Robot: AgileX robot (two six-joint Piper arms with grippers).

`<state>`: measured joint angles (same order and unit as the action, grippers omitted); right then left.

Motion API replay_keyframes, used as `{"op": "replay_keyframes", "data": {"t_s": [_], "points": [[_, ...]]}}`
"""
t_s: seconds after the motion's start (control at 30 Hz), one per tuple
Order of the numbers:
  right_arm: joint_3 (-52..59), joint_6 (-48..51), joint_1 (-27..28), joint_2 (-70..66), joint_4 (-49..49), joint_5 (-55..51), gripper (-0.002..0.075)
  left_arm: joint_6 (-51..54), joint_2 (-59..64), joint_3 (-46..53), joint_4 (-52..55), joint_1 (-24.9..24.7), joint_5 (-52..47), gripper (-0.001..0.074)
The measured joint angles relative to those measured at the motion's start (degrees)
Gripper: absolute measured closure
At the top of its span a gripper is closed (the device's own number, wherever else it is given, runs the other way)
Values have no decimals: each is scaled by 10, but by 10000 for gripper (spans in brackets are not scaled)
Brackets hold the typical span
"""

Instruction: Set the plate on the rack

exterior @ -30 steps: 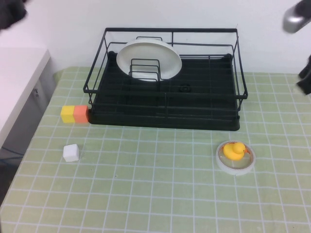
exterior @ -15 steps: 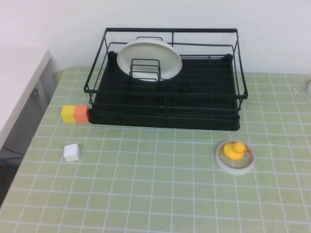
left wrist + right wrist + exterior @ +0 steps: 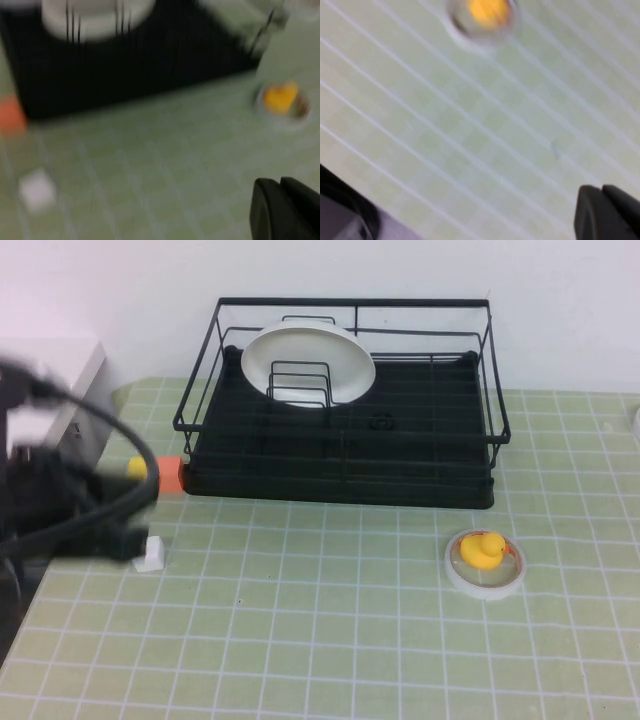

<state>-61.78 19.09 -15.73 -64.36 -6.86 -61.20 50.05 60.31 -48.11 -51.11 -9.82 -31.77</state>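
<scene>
the rack (image 3: 340,455) is set at the back of the table (image 3: 330,640), and the plate (image 3: 308,362) is already stood upright in its slots, propped against the wires so it cannot roll; the task is judged done; the left gripper (image 3: 287,207) is seen at the table's left edge, near the white cube (image 3: 151,554), nothing held, fully shut; the right gripper (image 3: 607,210) is held above bare cloth near the duck (image 3: 482,550), likewise shut.

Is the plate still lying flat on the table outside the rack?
No, the plate stands leaning among the upright dividers inside the rack; neither the left gripper nor the right gripper holds it.
</scene>
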Motion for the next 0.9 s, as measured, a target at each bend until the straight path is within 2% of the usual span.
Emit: {"op": "replay_keyframes", "data": {"t_s": [0.1,0.2,0.27,0.57,0.9], "points": [[44,-46,0,43,-70,-10,726,-208,-1,2,185,-4,-53,736],[95,-87,0,96,-104,28,726,-328,-11,10,278,-19,-49,736],[133,-100,0,135,-105,82,726,-361,-27,28,293,-25,-27,736],[306,-187,0,306,-92,304,726,-382,-220,194,304,-28,82,736],[372,-233,0,427,-85,303,726,-367,-448,320,304,-28,100,736]]}}
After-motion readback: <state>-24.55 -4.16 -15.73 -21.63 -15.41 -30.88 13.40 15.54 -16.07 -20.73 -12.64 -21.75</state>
